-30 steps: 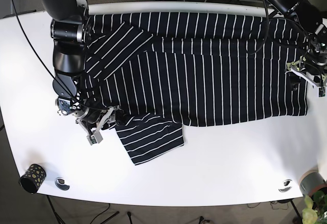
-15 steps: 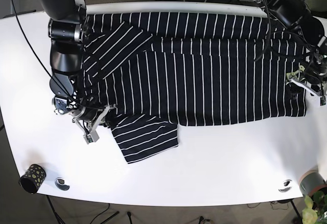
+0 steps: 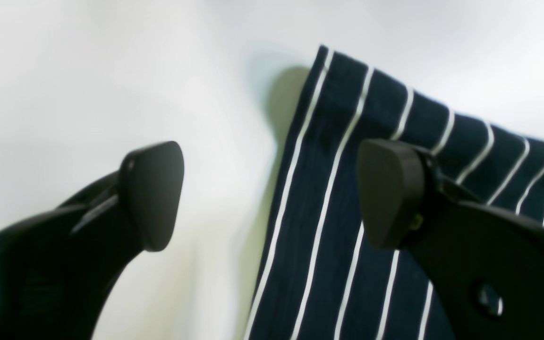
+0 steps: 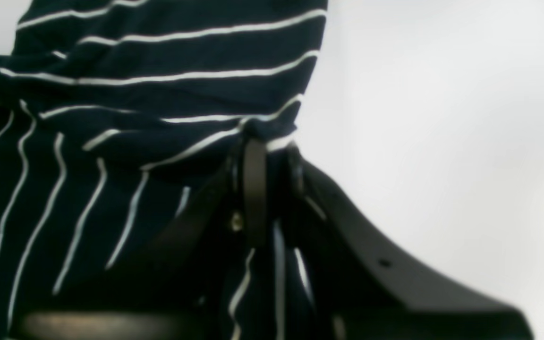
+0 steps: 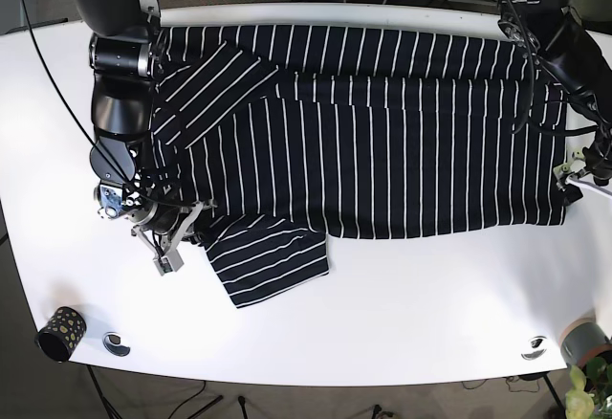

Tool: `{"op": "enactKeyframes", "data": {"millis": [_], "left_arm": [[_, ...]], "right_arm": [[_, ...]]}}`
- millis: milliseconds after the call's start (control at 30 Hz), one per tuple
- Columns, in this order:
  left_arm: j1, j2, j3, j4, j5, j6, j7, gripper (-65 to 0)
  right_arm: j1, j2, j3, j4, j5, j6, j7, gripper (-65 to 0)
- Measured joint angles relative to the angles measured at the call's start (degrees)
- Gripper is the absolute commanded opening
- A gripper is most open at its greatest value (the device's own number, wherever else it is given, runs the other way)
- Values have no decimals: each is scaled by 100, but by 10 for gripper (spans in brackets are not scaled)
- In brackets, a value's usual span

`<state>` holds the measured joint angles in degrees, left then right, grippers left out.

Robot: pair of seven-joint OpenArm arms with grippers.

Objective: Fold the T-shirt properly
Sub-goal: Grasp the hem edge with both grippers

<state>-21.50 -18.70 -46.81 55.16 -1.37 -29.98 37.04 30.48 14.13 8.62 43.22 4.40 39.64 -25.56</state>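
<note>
The dark navy T-shirt (image 5: 382, 132) with thin white stripes lies spread across the white table (image 5: 421, 314), one sleeve (image 5: 268, 261) bunched at its lower left. My right gripper (image 5: 177, 237) is shut on a fold of fabric beside that sleeve; in the right wrist view the cloth (image 4: 158, 94) is pinched between the closed fingertips (image 4: 255, 160). My left gripper (image 5: 581, 172) is at the shirt's right edge and stands open (image 3: 269, 193). A corner of the shirt (image 3: 338, 118) lies between its fingers, closer to the right finger (image 3: 387, 189).
A dotted black cup (image 5: 60, 333) stands at the front left corner beside a metal grommet (image 5: 117, 343). A second grommet (image 5: 535, 347), a grey pot (image 5: 583, 341) and a plant (image 5: 583, 395) are at the front right. Cables run behind the table.
The right gripper has closed on the cloth, and the sleeve and shirt have shifted a little to the left in the base view. The left gripper has moved down to the shirt's right edge.
</note>
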Motion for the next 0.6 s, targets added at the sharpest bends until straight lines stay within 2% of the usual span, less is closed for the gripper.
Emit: {"op": "enactKeyframes", "data": {"millis": [100, 300, 600], "left_arm": [[-181, -177, 310, -634, -15, 0, -260, -110], [-409, -190, 595, -1436, -57, 0, -876, -110], [-898, -243, 1005, -2216, -59, 0, -1272, -115]], "right_arm": [[-4, -15, 0, 0, 7, 2, 4, -623], [-4, -35, 0, 0, 4, 2, 0, -623], [-7, -33, 4, 0, 2, 2, 2, -623]]}}
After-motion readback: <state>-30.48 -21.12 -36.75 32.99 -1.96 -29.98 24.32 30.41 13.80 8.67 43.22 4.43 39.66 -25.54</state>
